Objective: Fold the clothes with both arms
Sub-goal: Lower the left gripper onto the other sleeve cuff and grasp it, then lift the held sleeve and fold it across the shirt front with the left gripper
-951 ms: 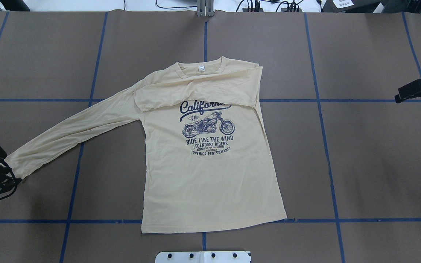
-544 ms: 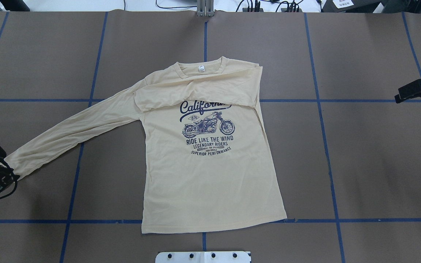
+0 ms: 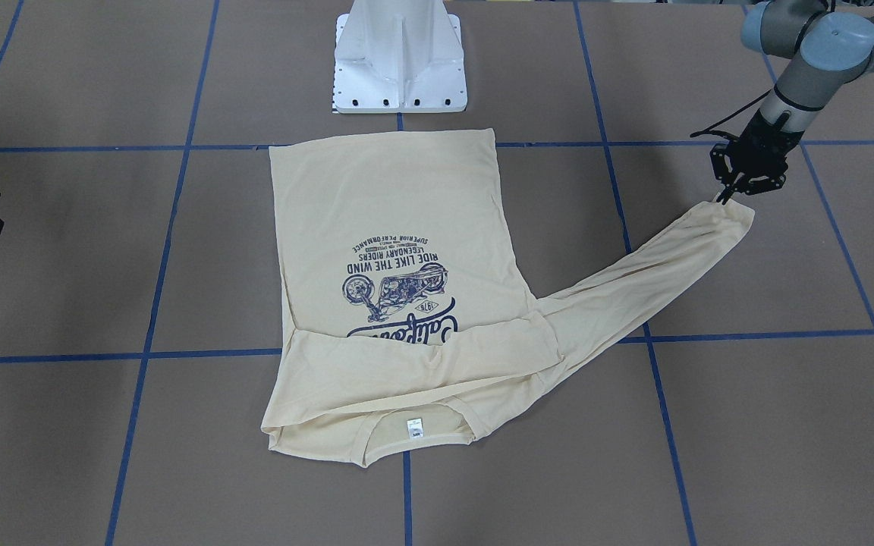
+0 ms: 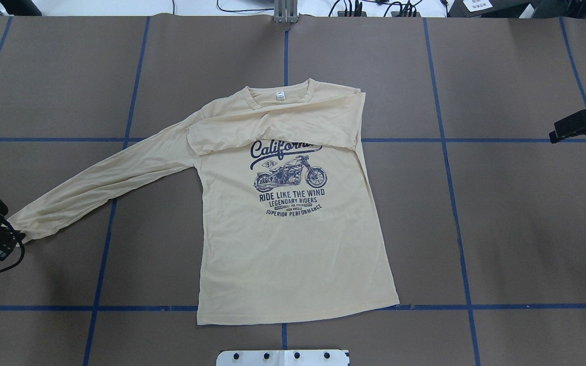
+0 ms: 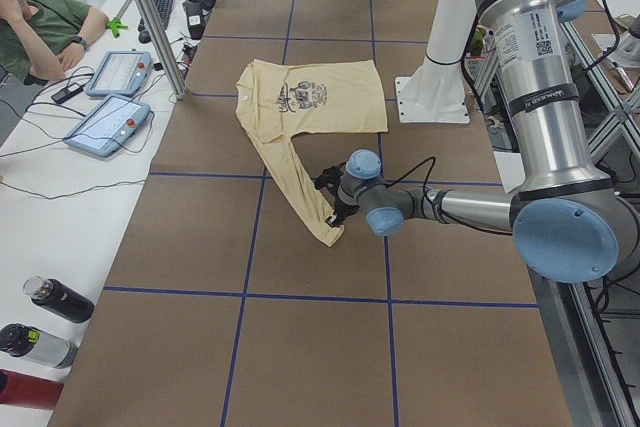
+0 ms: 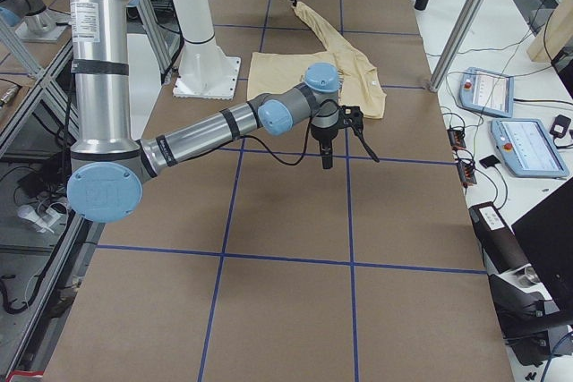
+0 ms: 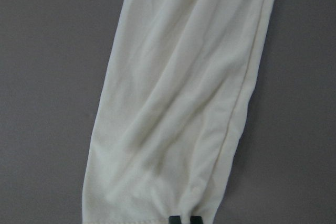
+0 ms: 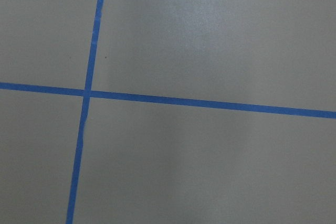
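Cream-yellow knit fabric: the T-shirt (image 4: 293, 254) lies print-up at the middle of the tabletop (image 4: 527, 229), hem toward the robot base and collar on the far side. One sleeve is folded across the chest. The other sleeve (image 4: 105, 178) runs out flat toward the robot's left.

**Pincer state**
- Left pincer (image 3: 727, 199): jaws together, clamped on the outer corner of the extended sleeve's cuff (image 7: 131, 214). The wrist view shows both fingertips (image 7: 176, 220) at the cuff hem with fabric puckered just above them.
- Right pincer (image 6: 349, 155): jaws apart, holding nothing, well clear of the garment above bare tabletop.

**Handling**
- Judged light, limp and thin. It will sag and crease wherever it is unsupported, and it will drag rather than slide as one piece.
- It has no stiffness, so a lifted sleeve will follow the held point only.
- Take hold at hems and seams: cuff, shoulder seam, bottom corners. The doubled fabric there gives the firmest bite.
- Risk: a corner pinch this shallow may slip under tension.

**Markings**
- Navy print (image 4: 289, 178): "California" (its upper edge is covered by the folded sleeve), "1976", a motorcycle, "RIDE LIKE THE WIND", "LEGENDARY RIDERS", "SUPERIOR PERFORMANCE".
- One smaller line of the print is not legible.
- White neck label (image 4: 280, 95): its text is too small to read.
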Controlling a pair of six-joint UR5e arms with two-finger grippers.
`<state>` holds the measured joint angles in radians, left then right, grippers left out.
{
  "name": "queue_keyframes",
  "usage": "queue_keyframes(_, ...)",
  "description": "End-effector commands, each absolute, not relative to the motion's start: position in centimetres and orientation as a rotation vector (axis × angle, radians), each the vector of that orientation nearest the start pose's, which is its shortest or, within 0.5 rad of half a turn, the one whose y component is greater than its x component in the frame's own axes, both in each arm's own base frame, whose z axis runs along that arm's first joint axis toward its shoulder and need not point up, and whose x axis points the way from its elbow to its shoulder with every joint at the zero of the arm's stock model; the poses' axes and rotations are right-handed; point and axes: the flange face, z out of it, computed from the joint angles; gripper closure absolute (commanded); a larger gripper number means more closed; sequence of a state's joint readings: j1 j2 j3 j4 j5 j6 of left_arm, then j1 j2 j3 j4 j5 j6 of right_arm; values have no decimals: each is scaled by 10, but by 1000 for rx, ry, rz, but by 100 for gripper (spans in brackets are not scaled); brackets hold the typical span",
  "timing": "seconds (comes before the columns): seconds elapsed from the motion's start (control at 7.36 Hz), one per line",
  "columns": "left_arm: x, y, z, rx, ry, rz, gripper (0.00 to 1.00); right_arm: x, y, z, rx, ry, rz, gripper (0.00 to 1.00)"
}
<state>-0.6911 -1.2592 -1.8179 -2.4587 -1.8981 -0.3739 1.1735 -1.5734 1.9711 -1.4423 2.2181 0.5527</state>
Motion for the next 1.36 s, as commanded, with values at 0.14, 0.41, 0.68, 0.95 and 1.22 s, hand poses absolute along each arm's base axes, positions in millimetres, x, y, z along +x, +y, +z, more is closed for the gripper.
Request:
queue_keyframes(0.14,257,-361,485,475,722,579,100,-121,-477,451,167,-796,-24,0)
queue_keyframes(0.41,299,-409,383,445,698,558,100,-121,-477,452,165,-795,-23,0)
queue_keyframes(0.68,337,-446,263,406,677,539,100,-121,-478,450,170,-796,-24,0)
queue_keyframes(0.95,369,-467,170,357,686,545,100,-121,-478,450,170,-796,-24,0)
queue_keyframes(1.22,434,-517,79,285,744,426,100,-121,-478,450,167,-796,-18,0)
